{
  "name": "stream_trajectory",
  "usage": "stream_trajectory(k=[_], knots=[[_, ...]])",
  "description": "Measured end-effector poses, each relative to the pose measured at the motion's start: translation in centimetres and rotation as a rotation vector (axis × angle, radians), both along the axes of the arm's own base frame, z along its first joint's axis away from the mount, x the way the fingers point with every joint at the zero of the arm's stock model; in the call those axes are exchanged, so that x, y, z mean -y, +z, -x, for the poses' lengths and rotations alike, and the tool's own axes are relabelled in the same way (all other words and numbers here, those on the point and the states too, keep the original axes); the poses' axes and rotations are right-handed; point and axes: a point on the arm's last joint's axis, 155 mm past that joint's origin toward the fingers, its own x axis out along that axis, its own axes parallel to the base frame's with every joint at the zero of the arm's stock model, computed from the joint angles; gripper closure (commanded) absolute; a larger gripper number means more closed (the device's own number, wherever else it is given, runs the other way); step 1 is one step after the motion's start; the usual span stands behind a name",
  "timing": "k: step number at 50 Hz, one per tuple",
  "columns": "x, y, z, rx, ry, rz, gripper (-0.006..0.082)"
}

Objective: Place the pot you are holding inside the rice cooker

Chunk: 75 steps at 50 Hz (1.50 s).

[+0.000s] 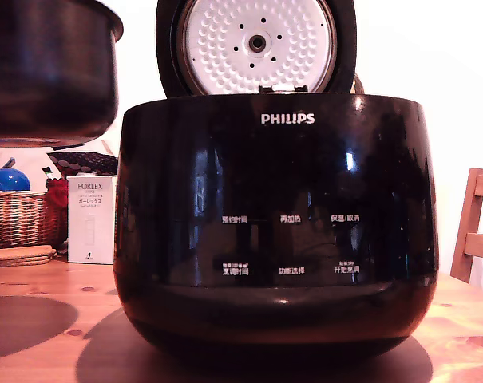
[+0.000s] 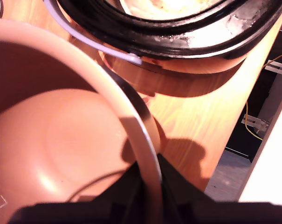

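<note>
One dark pot (image 1: 45,72) is hanging in the air at the exterior view's left, clear of the wooden table (image 1: 33,319) and beside one black PHILIPS rice cooker (image 1: 277,231), whose lid (image 1: 257,44) is standing open. One gripper (image 2: 147,196) is clamping its fingers over the pot's rim.

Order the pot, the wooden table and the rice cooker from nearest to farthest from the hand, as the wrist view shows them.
1. The pot: the hand grips its rim, so they touch.
2. The wooden table: bare board just past the pot's rim, lower down.
3. The rice cooker: stands across that board, beyond the pot.
</note>
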Motion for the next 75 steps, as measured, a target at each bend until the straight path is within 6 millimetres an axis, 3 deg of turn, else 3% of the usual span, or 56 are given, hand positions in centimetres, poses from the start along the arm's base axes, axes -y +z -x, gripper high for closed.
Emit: stream_trajectory(k=[24, 39, 59, 75], knots=[[0.5, 0.2, -0.3, 0.018, -0.004, 0.016, 0.0787], [5.3, 2.2, -1.4, 0.109, -0.066, 0.180, 0.0787], [12.4, 5.4, 1.0, 0.137, -0.267, 0.418, 0.0788], [15.0, 6.6, 3.3, 0.114, -0.400, 0.510, 0.0788]])
